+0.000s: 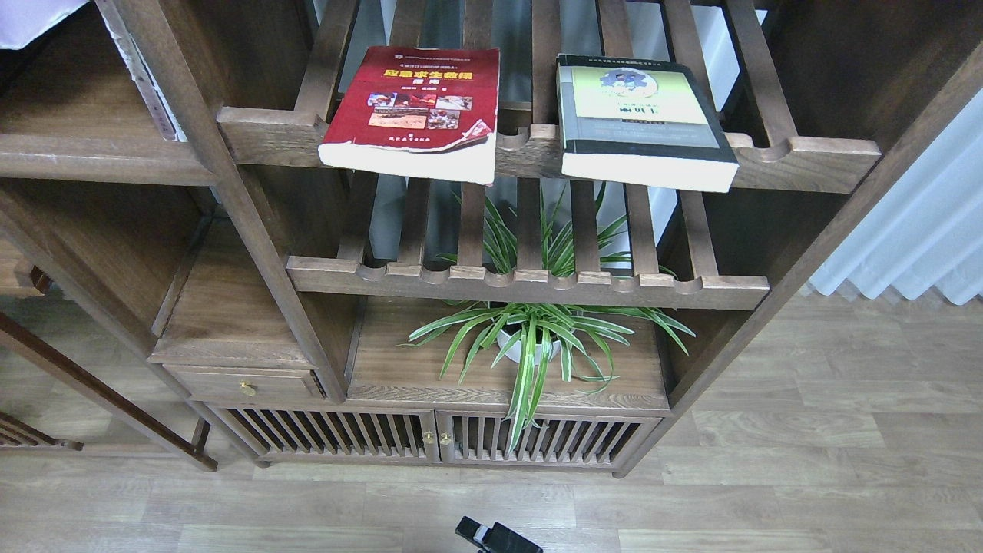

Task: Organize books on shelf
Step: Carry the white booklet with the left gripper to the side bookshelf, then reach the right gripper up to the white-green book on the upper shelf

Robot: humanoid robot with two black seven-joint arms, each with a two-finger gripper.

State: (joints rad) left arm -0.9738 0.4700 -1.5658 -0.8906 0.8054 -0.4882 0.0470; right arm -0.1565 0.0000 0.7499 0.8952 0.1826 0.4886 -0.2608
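The thick red book [418, 107] with photos and a yellow title lies flat on the upper slatted rack, its front end hanging over the scalloped rail. The yellow-green, grey and black book [641, 115] lies flat to its right on the same rack, also overhanging. The solid dark brown shelf [92, 157] with a rounded front edge is at the upper left. A thin white-edged strip [146, 84] stands on it against the post; it may be another book on edge. A small black gripper part [491, 538] shows at the bottom edge, far below the books; its fingers cannot be told apart.
A spider plant in a white pot [530, 338] stands on the lower board under a second slatted rack [530, 280]. Below are slatted cabinet doors [430, 438] and a small drawer [246, 382]. A pale thing [31, 19] is cut off at the top left corner. Wood floor lies in front.
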